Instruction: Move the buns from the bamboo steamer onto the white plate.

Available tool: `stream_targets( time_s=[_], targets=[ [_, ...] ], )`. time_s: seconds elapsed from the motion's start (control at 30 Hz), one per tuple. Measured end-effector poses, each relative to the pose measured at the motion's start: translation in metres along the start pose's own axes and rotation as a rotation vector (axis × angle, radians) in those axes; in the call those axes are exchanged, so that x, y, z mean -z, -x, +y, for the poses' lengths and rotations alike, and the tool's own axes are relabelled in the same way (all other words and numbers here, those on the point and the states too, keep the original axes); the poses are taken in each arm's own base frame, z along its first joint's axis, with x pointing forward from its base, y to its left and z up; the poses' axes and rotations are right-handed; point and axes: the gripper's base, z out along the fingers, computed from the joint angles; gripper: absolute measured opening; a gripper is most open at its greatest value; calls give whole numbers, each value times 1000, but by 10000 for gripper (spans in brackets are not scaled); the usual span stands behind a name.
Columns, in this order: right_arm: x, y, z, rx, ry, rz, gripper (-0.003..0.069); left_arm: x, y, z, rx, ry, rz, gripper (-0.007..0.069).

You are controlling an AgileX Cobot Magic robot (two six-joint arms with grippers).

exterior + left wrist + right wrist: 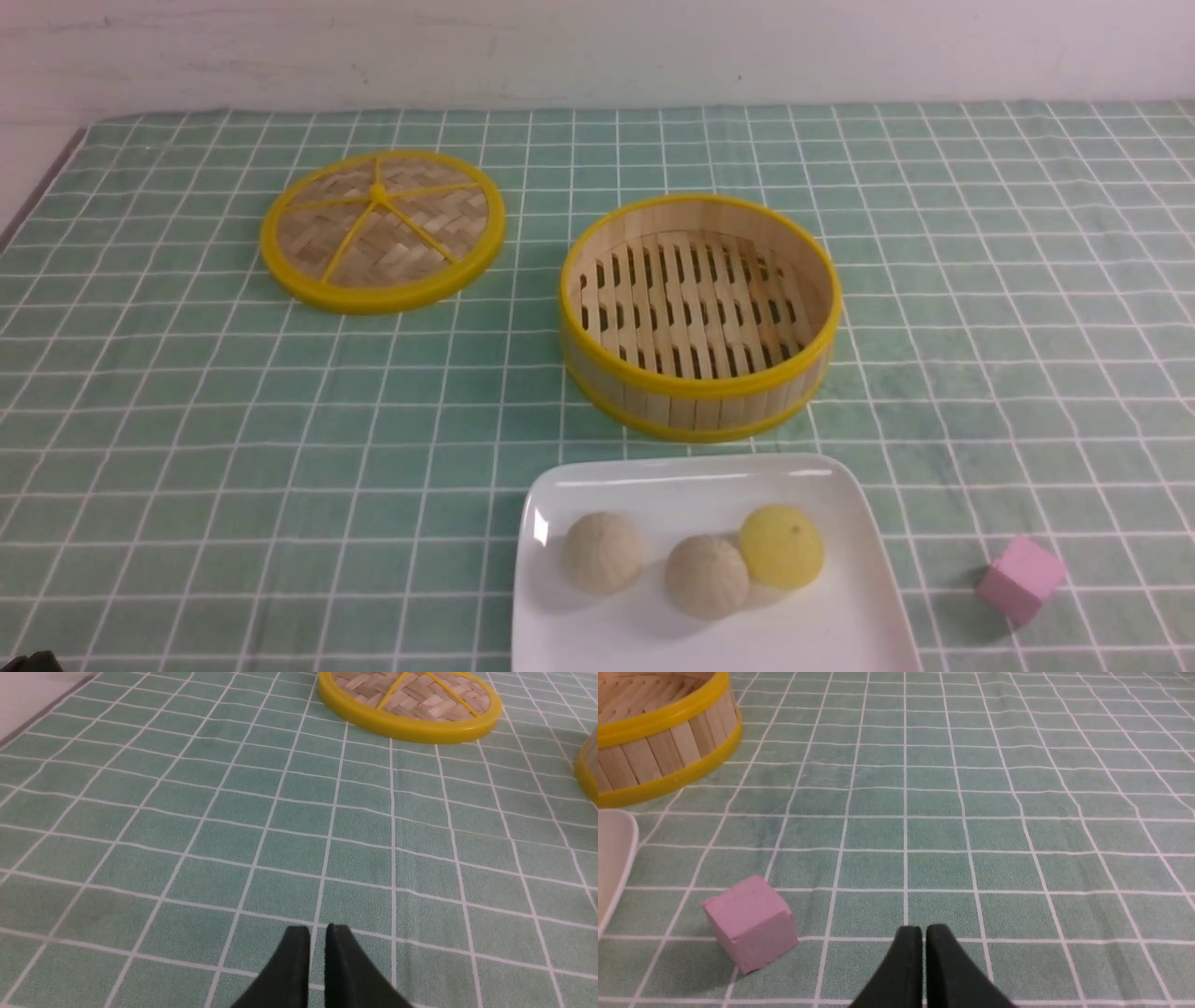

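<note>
On the table, under its green checked cloth, we are looking first at the biggest things: one white plate sitting nearest us and one bamboo steamer standing just beyond it, its slatted floor showing bare, with one flat woven lid lying well apart to the left. We are counting three buns on the plate, none in the steamer: a cream-white one on the left, a slightly darker beige one in the middle, and a pale yellow one touching it on the right. We are judging them to be light, soft and easily dented, so we are thinking any further hold should be a gentle one across the widest part of the round body, not on the pleated top; the glossy plate is likely letting them slide or roll if nudged. One small pink cube is resting on the cloth just beside the plate's right edge. Smallest in view, the left gripper is hovering low over bare cloth with its jaws nearly together and grasping nothing, and the right gripper is sitting clenched and empty near the cube. We are judging the transfer to be done.
</note>
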Motion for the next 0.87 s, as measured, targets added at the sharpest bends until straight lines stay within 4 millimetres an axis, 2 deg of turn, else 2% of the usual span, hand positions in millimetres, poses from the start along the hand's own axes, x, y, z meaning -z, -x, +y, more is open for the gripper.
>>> stream_targets(
  time_s=[0.87],
  targets=[
    [0, 0, 0, 0, 0, 0, 36, 0, 0, 0, -3, 3, -1, 94]
  ],
)
